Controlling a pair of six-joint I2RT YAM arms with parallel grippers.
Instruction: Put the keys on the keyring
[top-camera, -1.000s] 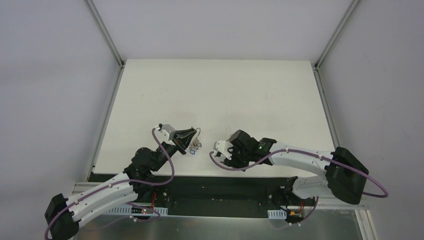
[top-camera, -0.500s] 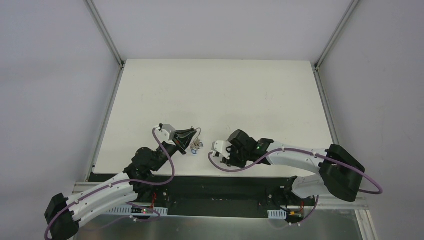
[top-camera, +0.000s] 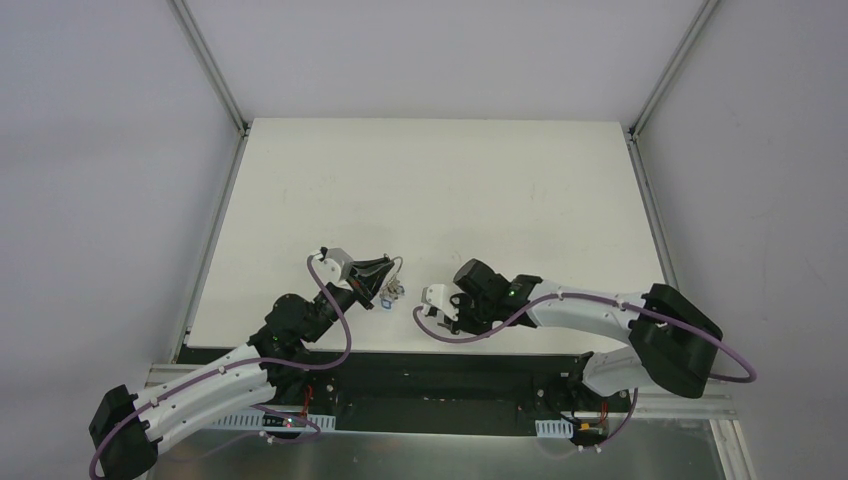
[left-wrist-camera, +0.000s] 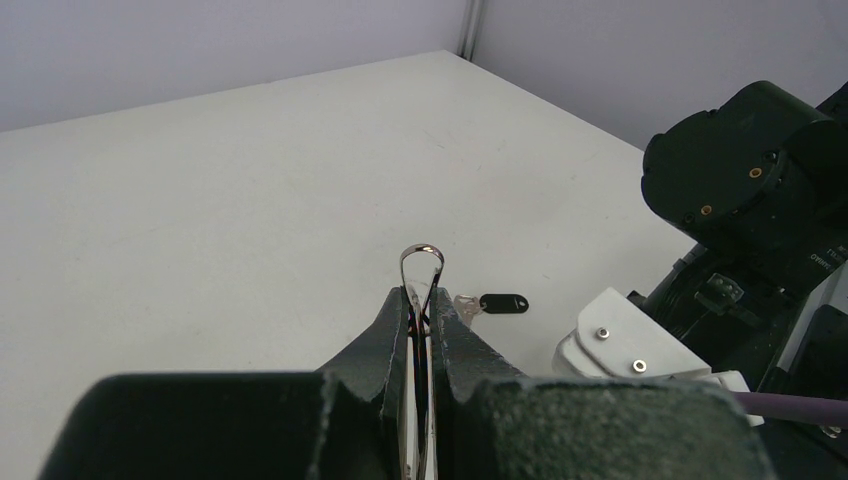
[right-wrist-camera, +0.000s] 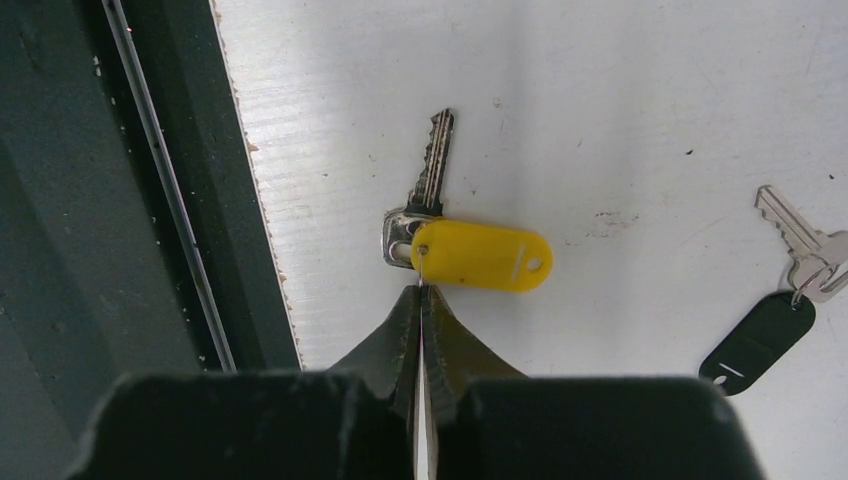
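My left gripper (left-wrist-camera: 423, 292) is shut on the keyring (left-wrist-camera: 421, 262), whose thin silver loop sticks out past the fingertips. In the top view a bunch of keys and tags (top-camera: 392, 291) hangs under that gripper (top-camera: 383, 268). A silver key with a yellow tag (right-wrist-camera: 485, 255) lies near the table's front edge. My right gripper (right-wrist-camera: 421, 292) is shut on the thin wire link at that tag's hole. A second key with a black tag (right-wrist-camera: 760, 337) lies flat to the right, also seen past the left fingers (left-wrist-camera: 503, 303).
The table's front edge (right-wrist-camera: 255, 200) and the dark frame rail beyond it run just left of the yellow-tagged key. The right arm's black wrist housing (left-wrist-camera: 745, 185) and white mount (left-wrist-camera: 620, 345) stand close on the right of the left gripper.
The right gripper has gone from partly open to shut, and its arm has edged left. The left gripper and keyring have stayed still.
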